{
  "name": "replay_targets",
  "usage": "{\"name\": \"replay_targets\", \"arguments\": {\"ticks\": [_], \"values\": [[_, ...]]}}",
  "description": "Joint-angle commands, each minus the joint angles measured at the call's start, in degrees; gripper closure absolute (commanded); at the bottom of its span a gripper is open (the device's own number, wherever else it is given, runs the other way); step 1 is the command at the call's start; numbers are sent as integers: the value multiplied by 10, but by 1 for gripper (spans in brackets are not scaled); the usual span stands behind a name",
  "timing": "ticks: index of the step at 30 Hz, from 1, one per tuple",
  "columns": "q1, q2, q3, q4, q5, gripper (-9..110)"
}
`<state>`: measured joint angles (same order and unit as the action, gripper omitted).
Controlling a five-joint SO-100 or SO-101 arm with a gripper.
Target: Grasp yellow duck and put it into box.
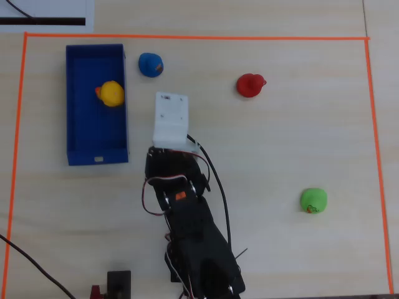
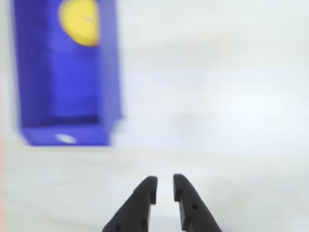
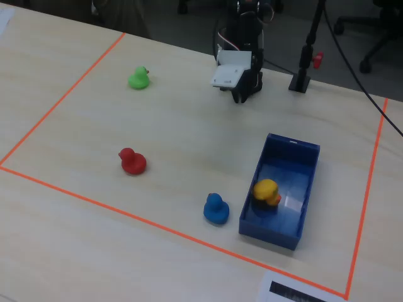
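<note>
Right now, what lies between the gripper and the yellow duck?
In the wrist view, bare table, then the box's near wall separate the gripper from the yellow duck, which sits inside the box. No other toy stands between them.

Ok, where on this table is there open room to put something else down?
Widest bare patch: between the red duck, the green duck and the arm. Also free: below the box, toward the orange tape. Crowded: the box holding the yellow duck, with the blue duck beside it.

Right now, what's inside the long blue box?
Only the small yellow rubber duck sits inside the long blue open-topped box; the floor elsewhere is bare. The floor directly under the duck is hidden.
</note>
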<state>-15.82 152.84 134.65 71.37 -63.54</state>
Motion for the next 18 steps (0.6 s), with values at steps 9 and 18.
{"name": "replay_targets", "arguments": {"ticks": [9, 18], "values": [[69, 313, 434, -14, -66, 101], [121, 369, 436, 33, -58, 101]]}}
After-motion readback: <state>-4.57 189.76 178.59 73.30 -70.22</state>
